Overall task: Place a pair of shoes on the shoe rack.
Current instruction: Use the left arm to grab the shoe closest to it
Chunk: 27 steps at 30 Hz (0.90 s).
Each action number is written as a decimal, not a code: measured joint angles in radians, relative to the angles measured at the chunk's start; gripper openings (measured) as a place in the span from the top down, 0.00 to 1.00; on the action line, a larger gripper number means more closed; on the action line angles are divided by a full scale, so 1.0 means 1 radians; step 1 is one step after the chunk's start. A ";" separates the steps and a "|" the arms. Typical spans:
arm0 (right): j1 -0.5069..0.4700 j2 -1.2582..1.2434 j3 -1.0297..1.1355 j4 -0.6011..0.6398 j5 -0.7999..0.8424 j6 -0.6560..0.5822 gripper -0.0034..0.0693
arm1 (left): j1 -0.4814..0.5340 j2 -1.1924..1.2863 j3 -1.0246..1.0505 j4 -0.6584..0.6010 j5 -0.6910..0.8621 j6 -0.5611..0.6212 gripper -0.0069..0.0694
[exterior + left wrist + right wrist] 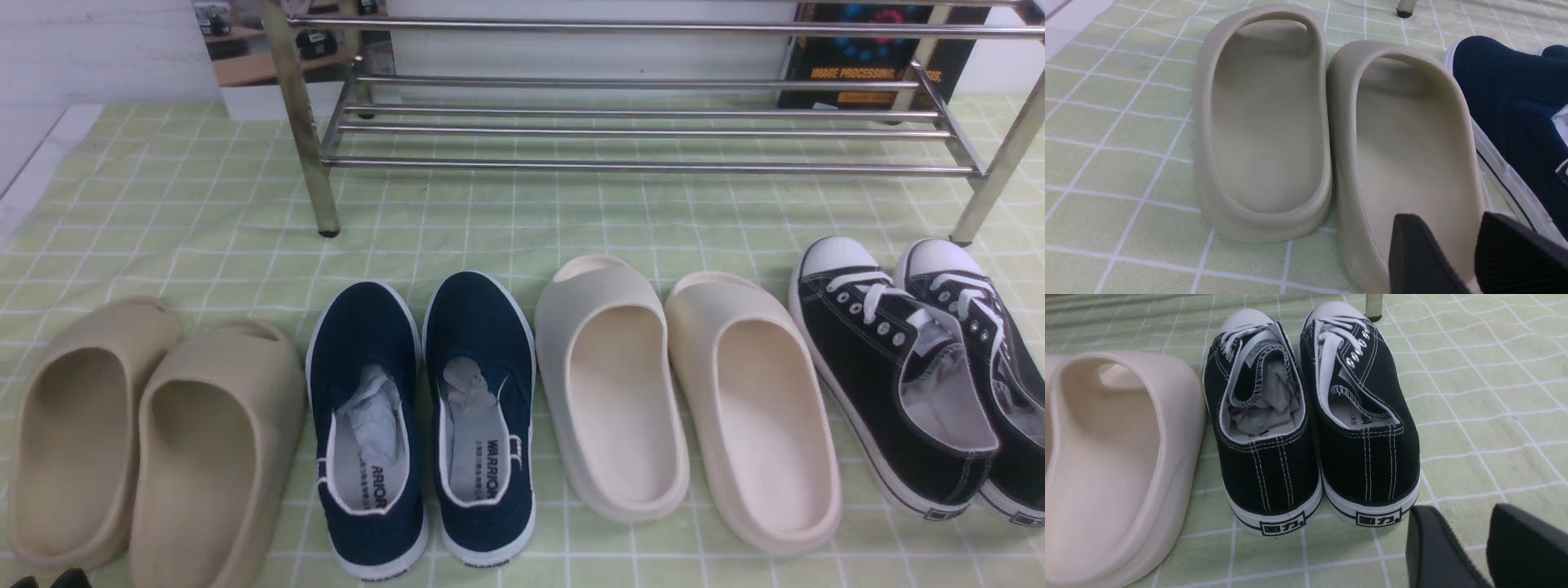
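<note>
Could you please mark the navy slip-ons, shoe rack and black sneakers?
navy slip-ons [478,322]: front view, toe upper.
shoe rack [653,167]: front view, nearest bar.
black sneakers [1269,473]: right wrist view, heel.

Bright even light, faint shadows; glare on shoe rack [637,166] bars; sl. blur thruout.

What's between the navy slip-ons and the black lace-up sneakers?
Front view: a pair of cream foam slides sits between the navy slip-ons and the black sneakers; nothing else there.
</note>
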<state>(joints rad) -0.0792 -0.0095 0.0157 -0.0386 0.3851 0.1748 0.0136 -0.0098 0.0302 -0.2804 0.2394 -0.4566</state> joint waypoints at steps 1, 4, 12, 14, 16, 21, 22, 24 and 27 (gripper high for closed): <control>0.000 0.000 0.000 0.000 0.000 0.000 0.62 | 0.000 0.000 0.000 -0.129 -0.029 -0.116 0.60; 0.000 0.000 0.000 0.000 0.000 0.000 0.62 | 0.000 0.000 0.000 -0.200 -0.047 -0.167 0.60; 0.000 0.000 0.000 0.000 0.000 0.000 0.62 | 0.000 0.000 0.000 -0.288 -0.061 -0.227 0.60; 0.000 0.000 0.000 0.000 0.000 0.000 0.62 | 0.000 0.000 0.000 -0.300 -0.064 -0.227 0.60; 0.000 0.000 0.000 0.000 0.000 0.000 0.62 | 0.000 0.000 0.000 -0.355 -0.081 -0.264 0.60; 0.000 0.000 0.000 0.000 0.000 0.000 0.62 | 0.000 0.000 0.000 -0.411 -0.104 -0.272 0.60; 0.000 0.000 0.000 0.000 0.000 0.000 0.62 | 0.000 0.000 0.000 -0.410 -0.104 -0.272 0.60; 0.000 0.000 0.000 0.000 0.000 0.000 0.62 | 0.000 0.000 0.000 -0.415 -0.104 -0.272 0.60; 0.000 0.000 0.000 0.000 0.000 0.000 0.62 | 0.000 0.000 0.000 -0.415 -0.104 -0.256 0.60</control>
<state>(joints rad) -0.0792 -0.0095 0.0157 -0.0386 0.3851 0.1748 0.0136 -0.0098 0.0302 -0.6959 0.1359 -0.7123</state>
